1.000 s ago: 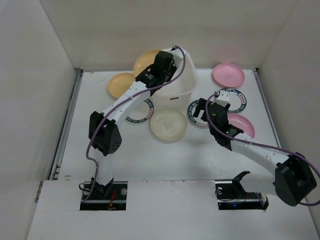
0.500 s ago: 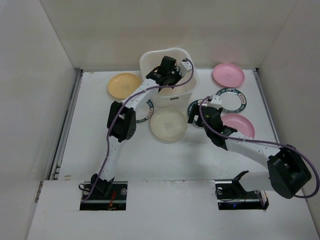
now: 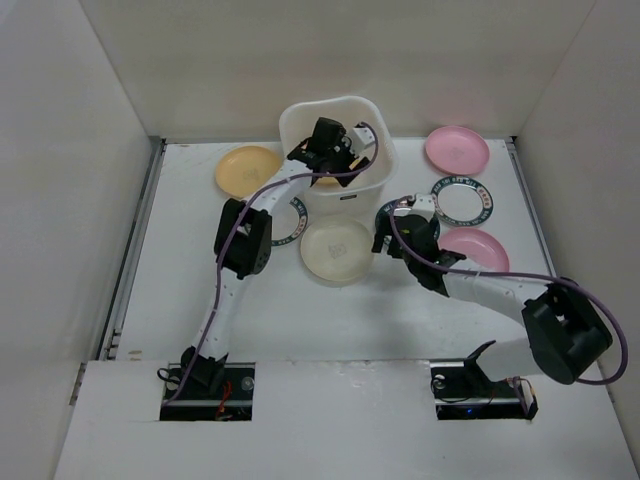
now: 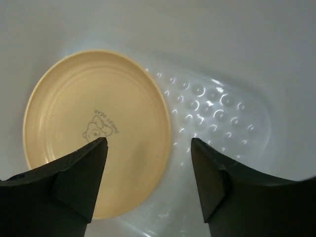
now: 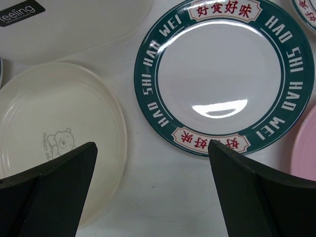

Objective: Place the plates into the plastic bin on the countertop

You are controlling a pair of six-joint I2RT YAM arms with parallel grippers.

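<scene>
1. White countertop (image 3: pixel 170 270), closed in by white walls, carries a bin and several loose plates.
2. The bin (image 3: pixel 298 120) stands at the back, near the middle. A yellow plate (image 4: pixel 94 123) lies flat on its dimpled floor, off to one side.
3. The left gripper (image 4: pixel 148 148) is down inside the bin, over the edge of that yellow plate. Its fingers are spread wide and hold nothing.
4. The right gripper (image 5: pixel 152 145) hangs just in front of the bin, its fingers also wide apart and empty. Below it are the cream plate (image 5: pixel 54 123) on one side and a green-rimmed plate (image 5: pixel 224 79) on the other, both flat on the countertop and close together.
5. A second yellow plate (image 3: pixel 247 170) lies on the countertop left of the bin.
6. A pink plate (image 3: pixel 457 150) sits at the back right, with another green-rimmed plate (image 3: pixel 462 200) in front of it and a second pink plate (image 3: pixel 482 246) nearer still, partly under the right arm.
7. A third green-rimmed plate (image 3: pixel 285 234) shows only in part, between the left arm and the cream plate.
</scene>
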